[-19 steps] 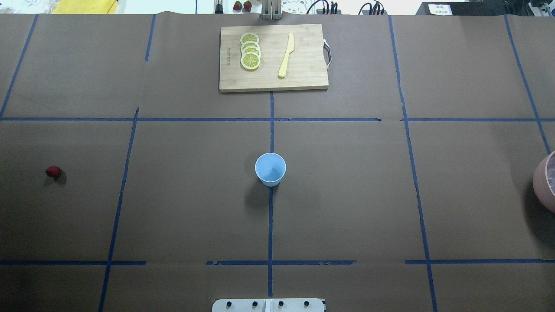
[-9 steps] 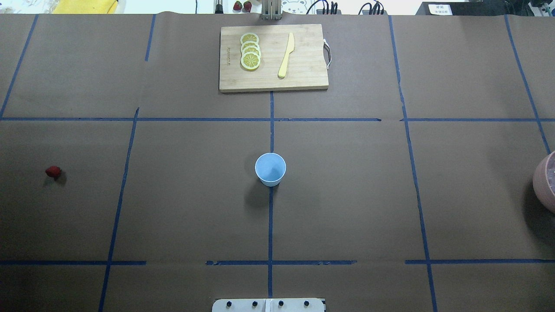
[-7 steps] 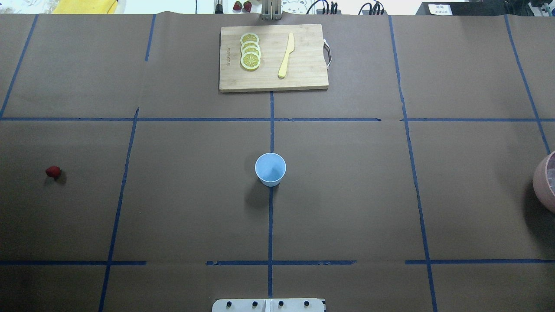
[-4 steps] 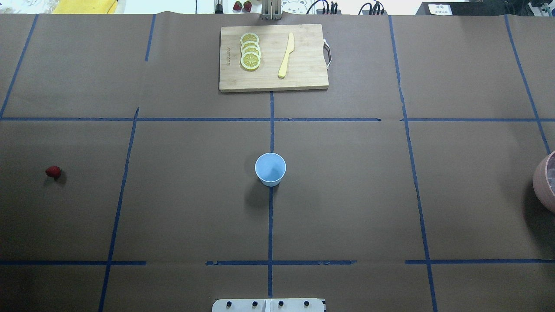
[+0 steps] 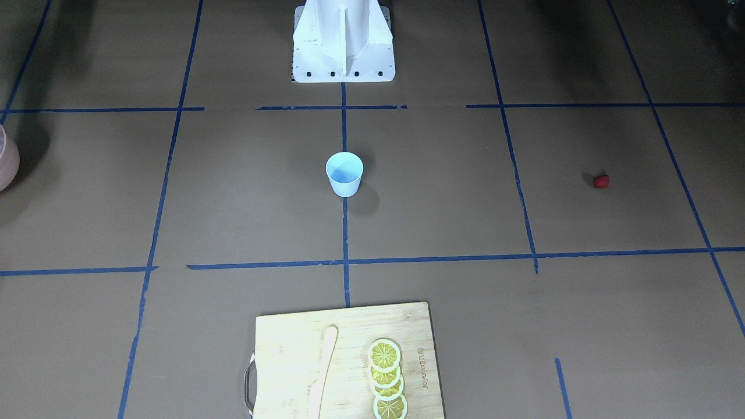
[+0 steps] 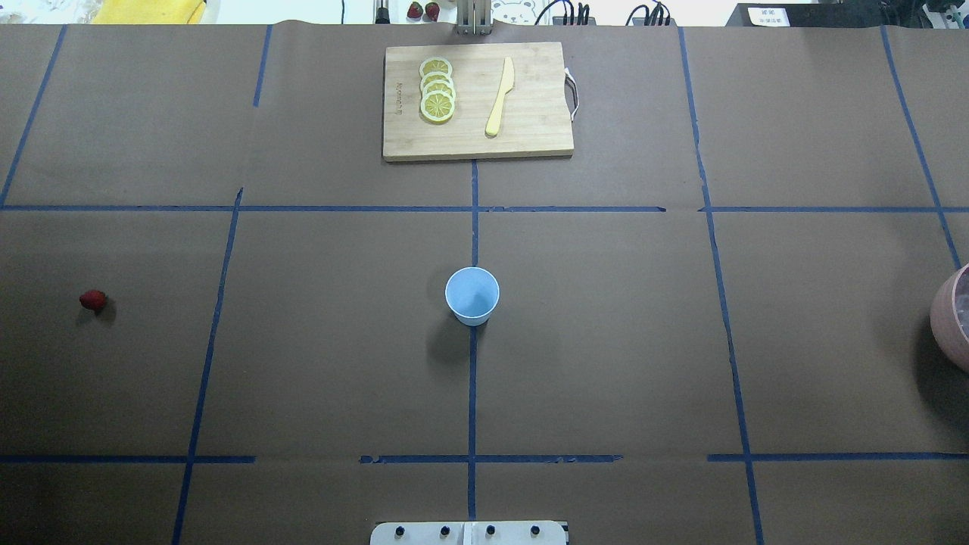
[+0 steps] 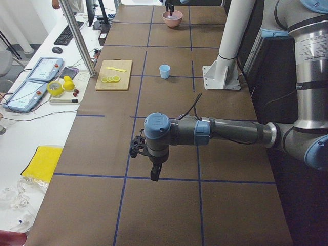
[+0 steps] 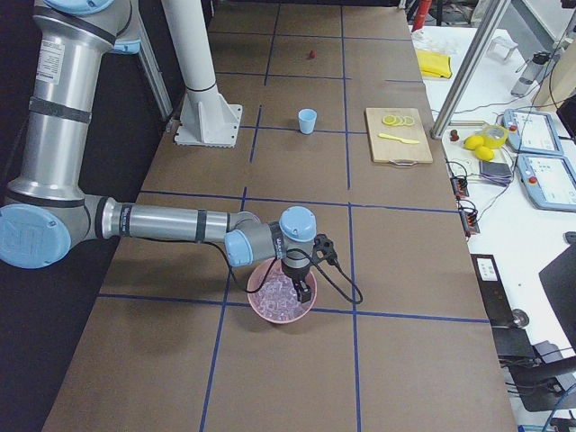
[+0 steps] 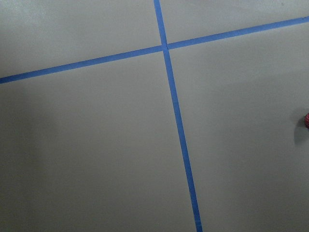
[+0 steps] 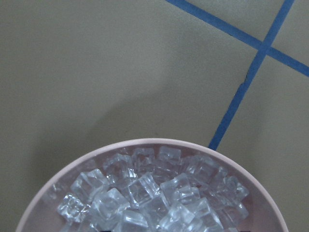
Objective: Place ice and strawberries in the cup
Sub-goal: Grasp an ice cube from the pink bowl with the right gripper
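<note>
The right gripper (image 8: 305,290) hung point-down over the pink bowl (image 10: 145,142), its tips low at the heap of ice (image 10: 149,193). It showed only from the side, so I could not tell whether its jaws stood apart or closed, nor whether they touched a cube. The right wrist view looked straight onto the cubes and showed no finger.

The left gripper (image 7: 154,176) hovered above the bare table (image 6: 606,341) at the robot's left end. It too was seen only from the side, so its opening could not be told. Its wrist view caught just a red sliver at the right edge, most likely the 1 strawberry (image 6: 92,300), which lay alone on the paper well apart from everything else.

The cup (image 6: 473,319) stood upright at the table's middle on the blue tape line and looked empty. Beyond it, the cutting board (image 6: 530,129) carried 4 lemon slices (image 6: 437,91) and a knife (image 6: 500,97).

Over the last 2.6 s nothing on the table had shifted in the overhead view: cup, strawberry and bowl kept their places, and no arm had entered that view. I judged that nothing had yet been delivered; the 2 arms were merely posed over their sources, and a grasp of ice seemed the nearest step
</note>
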Action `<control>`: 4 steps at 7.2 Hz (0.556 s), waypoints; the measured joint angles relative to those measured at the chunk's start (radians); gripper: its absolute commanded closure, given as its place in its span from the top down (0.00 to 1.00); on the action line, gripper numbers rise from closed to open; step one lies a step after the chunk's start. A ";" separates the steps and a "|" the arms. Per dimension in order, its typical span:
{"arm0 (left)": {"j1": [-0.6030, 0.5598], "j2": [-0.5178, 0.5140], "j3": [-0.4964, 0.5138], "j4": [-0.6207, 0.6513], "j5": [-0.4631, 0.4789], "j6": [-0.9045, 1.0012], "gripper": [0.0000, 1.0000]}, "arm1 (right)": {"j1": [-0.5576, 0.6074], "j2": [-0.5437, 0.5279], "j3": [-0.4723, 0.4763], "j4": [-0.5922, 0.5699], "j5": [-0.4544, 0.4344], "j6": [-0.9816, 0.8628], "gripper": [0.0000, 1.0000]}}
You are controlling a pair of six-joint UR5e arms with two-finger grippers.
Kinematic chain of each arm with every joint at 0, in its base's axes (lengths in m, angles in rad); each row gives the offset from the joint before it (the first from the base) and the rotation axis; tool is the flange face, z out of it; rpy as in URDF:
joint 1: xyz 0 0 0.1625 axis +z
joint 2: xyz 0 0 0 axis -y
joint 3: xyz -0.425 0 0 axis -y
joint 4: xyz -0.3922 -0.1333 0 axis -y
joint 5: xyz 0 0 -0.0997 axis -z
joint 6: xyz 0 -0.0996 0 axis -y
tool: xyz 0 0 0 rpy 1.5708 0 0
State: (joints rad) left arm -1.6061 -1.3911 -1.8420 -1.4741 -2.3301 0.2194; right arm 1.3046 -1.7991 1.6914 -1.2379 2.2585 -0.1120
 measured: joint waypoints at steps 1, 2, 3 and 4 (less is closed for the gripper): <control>0.000 0.001 0.000 0.000 0.000 0.000 1.00 | -0.004 0.003 -0.006 0.000 -0.002 0.002 0.86; 0.000 0.001 -0.001 0.000 0.000 0.000 1.00 | -0.007 0.008 -0.010 -0.001 -0.003 0.010 0.85; 0.000 0.001 -0.001 0.000 0.000 0.000 1.00 | -0.010 0.013 -0.013 -0.001 -0.003 0.023 0.84; 0.000 0.001 -0.002 0.000 0.000 0.000 1.00 | -0.012 0.016 -0.018 -0.002 -0.003 0.031 0.84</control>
State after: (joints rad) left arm -1.6061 -1.3898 -1.8436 -1.4741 -2.3301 0.2194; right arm 1.2923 -1.7836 1.6730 -1.2394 2.2560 -0.0805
